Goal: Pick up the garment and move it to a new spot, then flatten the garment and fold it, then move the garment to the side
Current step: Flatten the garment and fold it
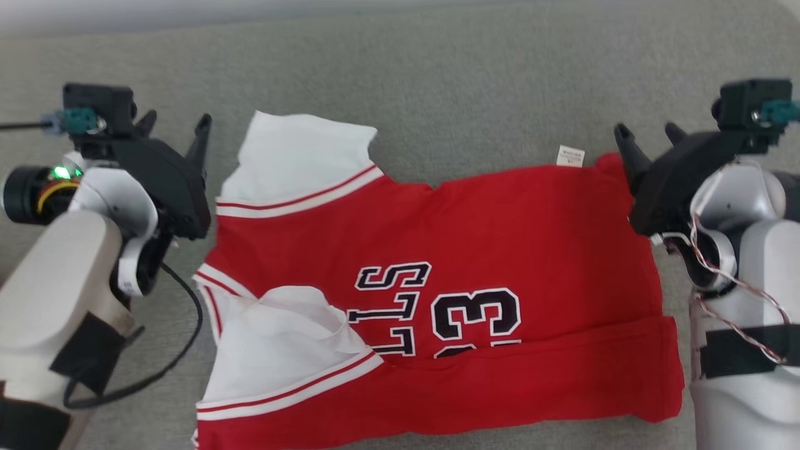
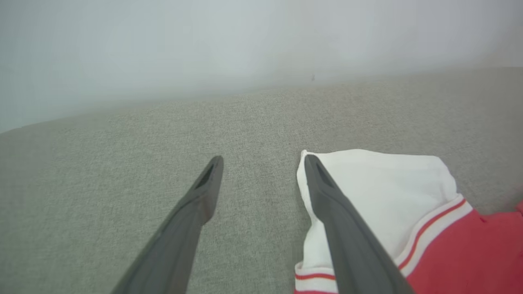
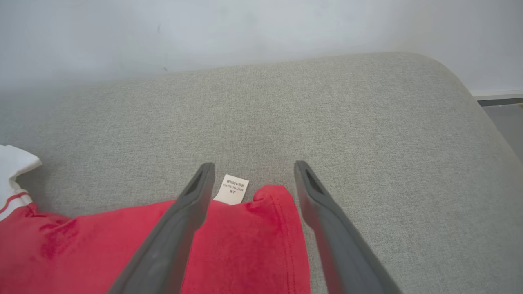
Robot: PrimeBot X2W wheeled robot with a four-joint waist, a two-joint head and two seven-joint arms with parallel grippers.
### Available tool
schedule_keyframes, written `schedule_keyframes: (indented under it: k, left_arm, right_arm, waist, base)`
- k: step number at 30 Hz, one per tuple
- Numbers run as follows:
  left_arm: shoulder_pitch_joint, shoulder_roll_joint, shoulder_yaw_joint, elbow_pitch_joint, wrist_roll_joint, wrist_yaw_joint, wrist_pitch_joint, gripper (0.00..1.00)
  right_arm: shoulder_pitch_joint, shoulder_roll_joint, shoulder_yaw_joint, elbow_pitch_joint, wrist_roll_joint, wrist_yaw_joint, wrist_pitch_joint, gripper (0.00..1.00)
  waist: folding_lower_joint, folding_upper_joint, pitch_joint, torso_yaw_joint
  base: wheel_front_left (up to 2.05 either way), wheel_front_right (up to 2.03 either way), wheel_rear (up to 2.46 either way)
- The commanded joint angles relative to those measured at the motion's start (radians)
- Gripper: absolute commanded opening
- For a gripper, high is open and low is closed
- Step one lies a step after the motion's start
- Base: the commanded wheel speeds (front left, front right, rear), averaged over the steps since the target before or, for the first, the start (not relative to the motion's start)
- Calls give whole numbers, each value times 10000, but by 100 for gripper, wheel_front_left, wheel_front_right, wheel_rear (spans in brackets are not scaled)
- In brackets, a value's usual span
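Note:
The garment (image 1: pixel 475 250) is a red jersey with white sleeves and black-and-white lettering. It lies spread sideways on the grey cushion, its near edge folded over. My left gripper (image 1: pixel 175 121) stands open just left of the far white sleeve (image 2: pixel 384 183), and one of its fingers (image 2: pixel 331 204) overlaps the sleeve's edge in the left wrist view. Over the garment's far right corner (image 3: pixel 269 204) my right gripper (image 1: pixel 647 134) is open, beside the white care label (image 3: pixel 231 189). Neither gripper holds cloth.
A grey fabric cushion (image 1: pixel 437 81) stretches under everything, with bare room behind the garment. Its rounded right edge (image 3: pixel 482 106) drops to the floor. A pale wall (image 3: pixel 245 28) rises behind. A black cable (image 1: pixel 187 325) loops from my left forearm.

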State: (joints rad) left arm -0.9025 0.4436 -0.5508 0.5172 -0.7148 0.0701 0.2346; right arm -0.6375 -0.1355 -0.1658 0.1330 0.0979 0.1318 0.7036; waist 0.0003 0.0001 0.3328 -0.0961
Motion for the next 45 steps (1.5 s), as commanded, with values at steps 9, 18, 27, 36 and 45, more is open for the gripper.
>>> schedule_keyframes:
  k: [9,18,27,36,45]
  left_arm:
    - [-1236,-85,-152,1202,-72,-560,630,100]
    - [-1624,69,-506,1665,120,-598,1365,100]
    - [-1763,157,-891,1955,177,-633,2436,0]
    - [-1928,424,-893,1690,-105,-809,3132,0]
    - [-1946,659,-809,894,-192,-611,3248,0]
  right_arm:
    - [-962,92,362,668,56,-18,-444,100]
    - [-1087,96,495,941,26,-18,-667,100]
    - [-1265,80,719,1005,73,-16,-601,100]
    - [-1508,-62,663,1232,-442,-18,743,100]
    - [-1783,192,487,839,-844,-18,1183,100]
  waist:
    - [-3,-1,1424,-1053]
    - [-3,-1,1533,-1176]
    - [-3,-1,1636,-1320]
    - [-3,-1,1837,-1300]
    - [-3,-1,1892,-1085]
  base:
    - [0,0,0]
    - [0,0,0]
    - [0,0,0]
    - [0,0,0]
    - [0,0,0]
